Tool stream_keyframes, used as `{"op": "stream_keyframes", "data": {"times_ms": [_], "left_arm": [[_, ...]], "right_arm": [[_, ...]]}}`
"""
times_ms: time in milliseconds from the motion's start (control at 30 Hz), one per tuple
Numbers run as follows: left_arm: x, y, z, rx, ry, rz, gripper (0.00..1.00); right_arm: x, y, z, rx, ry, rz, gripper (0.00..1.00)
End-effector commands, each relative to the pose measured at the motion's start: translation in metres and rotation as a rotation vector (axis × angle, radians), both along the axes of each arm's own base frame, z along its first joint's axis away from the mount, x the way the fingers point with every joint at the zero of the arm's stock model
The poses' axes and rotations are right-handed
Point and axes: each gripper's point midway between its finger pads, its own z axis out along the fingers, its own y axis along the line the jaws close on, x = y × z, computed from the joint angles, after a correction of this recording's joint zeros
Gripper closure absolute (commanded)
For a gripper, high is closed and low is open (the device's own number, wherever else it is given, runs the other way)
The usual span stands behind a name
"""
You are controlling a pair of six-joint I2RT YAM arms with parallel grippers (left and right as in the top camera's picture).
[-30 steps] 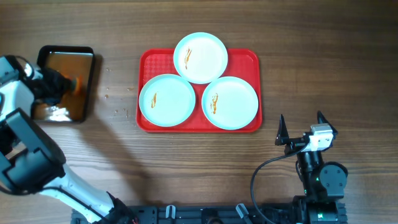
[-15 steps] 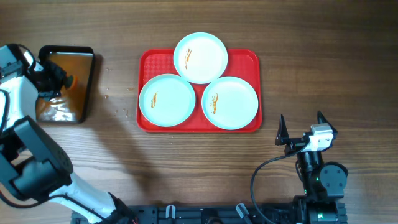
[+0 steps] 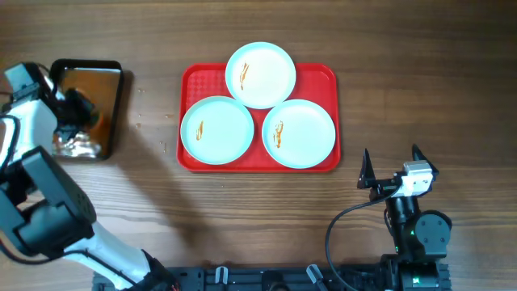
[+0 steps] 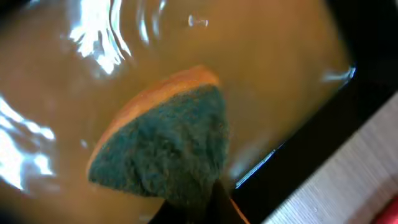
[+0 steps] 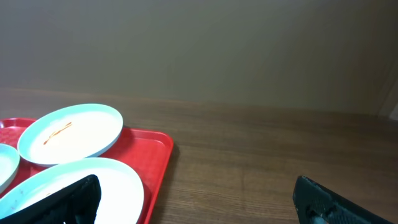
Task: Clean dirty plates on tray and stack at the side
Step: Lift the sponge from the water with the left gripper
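Well, my left claw (image 3: pixel 77 109) clamps the sponge (image 4: pixel 163 146) in the pan (image 3: pixel 119 97) at nine o'clock. Lifted sopping, it could drip across the table (image 3: pixel 420 65) before reaching the smeared plates (image 3: pixel 260 74) on the centre tray (image 3: pixel 324 79). Right claw (image 3: pixel 392 162) gapes idle.

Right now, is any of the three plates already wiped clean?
No: the top plate, left plate and right plate each bear an orange smear.

Even overhead light bathes the tabletop (image 3: pixel 420 81), soft shadows falling near left; white glare ripples across the brown liquid (image 4: pixel 267 56), the close sponge (image 4: pixel 161 149) slightly blurred.
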Motion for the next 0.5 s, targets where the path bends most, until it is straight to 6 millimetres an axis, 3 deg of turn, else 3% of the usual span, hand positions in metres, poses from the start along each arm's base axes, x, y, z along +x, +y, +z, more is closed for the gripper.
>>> {"op": "stream_keyframes", "data": {"times_ms": [0,100,133,167,200,300,333,367,400,433,467], "left_arm": [[0.023,-0.004,0.19,0.128,-0.432,-0.07,0.96],[0.006,-0.023,0.284,0.249,-0.656,-0.107,0.96],[0.001,-0.028,0.293,0.258,-0.672,-0.112,0.96],[-0.002,-0.03,0.288,0.246,-0.653,-0.11,0.96],[0.001,-0.029,0.266,0.218,-0.609,-0.109,0.96],[0.015,-0.023,0.166,0.103,-0.424,-0.1,0.96],[0.019,-0.02,0.116,0.042,-0.324,-0.092,0.96],[0.02,-0.02,0.091,0.006,-0.271,-0.09,0.96],[0.022,-0.024,0.071,-0.039,-0.237,-0.098,0.96],[0.023,-0.027,0.073,-0.052,-0.248,-0.107,0.96],[0.027,-0.03,0.091,-0.054,-0.295,-0.124,0.96]], "right_arm": [[0.0,-0.003,0.001,-0.014,-0.007,-0.015,0.0],[0.0,-0.003,0.001,-0.014,-0.007,-0.015,0.0],[0.0,-0.003,0.001,-0.016,-0.007,-0.015,0.0],[0.0,-0.003,0.001,-0.022,-0.008,-0.015,0.0],[0.0,-0.003,0.001,-0.021,-0.008,-0.015,0.0],[0.0,-0.003,0.001,-0.02,-0.008,-0.014,0.0],[0.0,0.003,0.003,-0.004,-0.015,0.019,0.0],[-0.001,0.011,0.004,0.017,-0.016,0.064,0.0],[-0.002,0.014,0.004,0.02,-0.017,0.085,0.0],[-0.002,0.017,0.01,0.042,-0.037,0.1,0.0],[-0.005,0.027,0.025,0.139,-0.084,0.162,0.0]]}}
